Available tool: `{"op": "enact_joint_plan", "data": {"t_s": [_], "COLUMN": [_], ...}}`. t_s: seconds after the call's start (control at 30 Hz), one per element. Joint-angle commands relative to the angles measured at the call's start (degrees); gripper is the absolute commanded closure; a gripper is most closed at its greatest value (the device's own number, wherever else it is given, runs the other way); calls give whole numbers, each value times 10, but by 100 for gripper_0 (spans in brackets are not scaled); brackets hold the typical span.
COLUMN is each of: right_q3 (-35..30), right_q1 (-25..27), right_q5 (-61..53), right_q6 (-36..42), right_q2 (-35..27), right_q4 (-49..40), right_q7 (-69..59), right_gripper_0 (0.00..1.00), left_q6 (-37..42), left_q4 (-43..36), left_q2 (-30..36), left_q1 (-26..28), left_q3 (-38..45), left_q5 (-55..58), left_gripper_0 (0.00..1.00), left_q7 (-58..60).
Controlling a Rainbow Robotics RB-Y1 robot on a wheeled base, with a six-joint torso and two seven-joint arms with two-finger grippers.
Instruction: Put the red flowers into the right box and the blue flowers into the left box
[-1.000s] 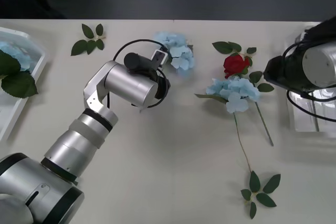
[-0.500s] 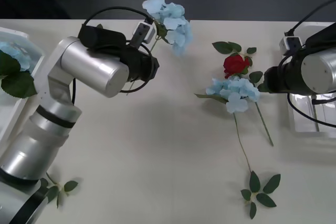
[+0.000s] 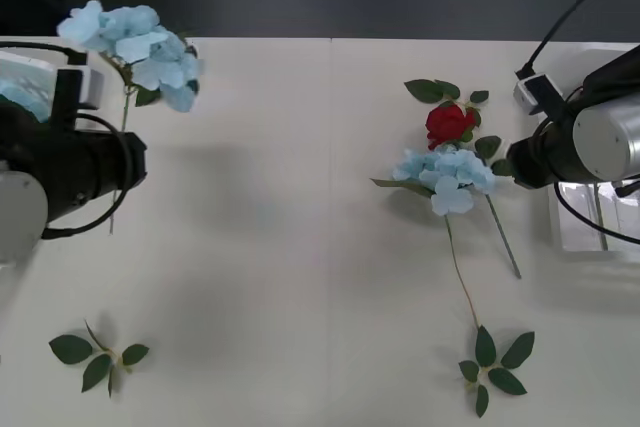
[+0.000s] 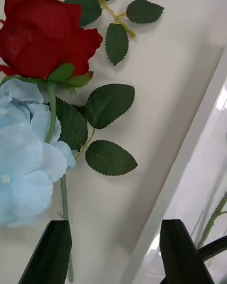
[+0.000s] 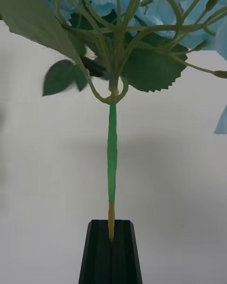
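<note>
My left gripper [image 5: 111, 227] is shut on the thin stem of a blue flower [image 5: 112, 161]. In the front view that blue flower [image 3: 132, 39] hangs in the air by the left box [image 3: 30, 59], which holds another blue bloom. A red flower [image 3: 450, 124] lies at the table's middle right, its bloom touching a second blue flower [image 3: 446, 175] just below it. My right gripper [image 4: 116, 225] stands open close above the table, between the red flower [image 4: 45, 35] and the rim of the right box [image 4: 189, 170]. A green stem shows inside that right box [image 3: 588, 232].
Bloomless leaf sprigs lie at the front left [image 3: 95, 353], the front right [image 3: 495, 362] and behind the rose [image 3: 437, 90]. The table's far edge runs along the top, with dark floor beyond. The left arm's wrist [image 3: 50, 172] covers part of the left box.
My left arm has lifted the blue flower off the table and swung it left to the left box. My right arm has barely shifted by the rose.
</note>
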Motion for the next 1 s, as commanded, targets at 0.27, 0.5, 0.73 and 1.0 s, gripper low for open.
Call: {"op": "enact_joint_plan", "data": {"t_s": [0.27,0.5,0.73,1.0], "right_q3": [-22,-22,-18,27], "right_q1": [29,54,76,85], "right_q5": [4,-15,-52,-52], "right_q6": [-2,-31,-85,-141], "right_q2": [-4,-11,-11,-11], "right_q4": [-26,-28,-28,-9], "right_q7": [28,38,48,54], "right_gripper_0": [46,46,45,46], "left_q6": [96,64,-41,-152], "left_q4": [-72,-67,-39,84], "left_q2": [32,33,34,74], "left_q1": [23,55,98,97], "left_q3": [222,306,340,340], "left_q5": [90,106,99,95], "left_gripper_0": [100,100,100,100], "left_q7": [-80,-131,-136,-141]}}
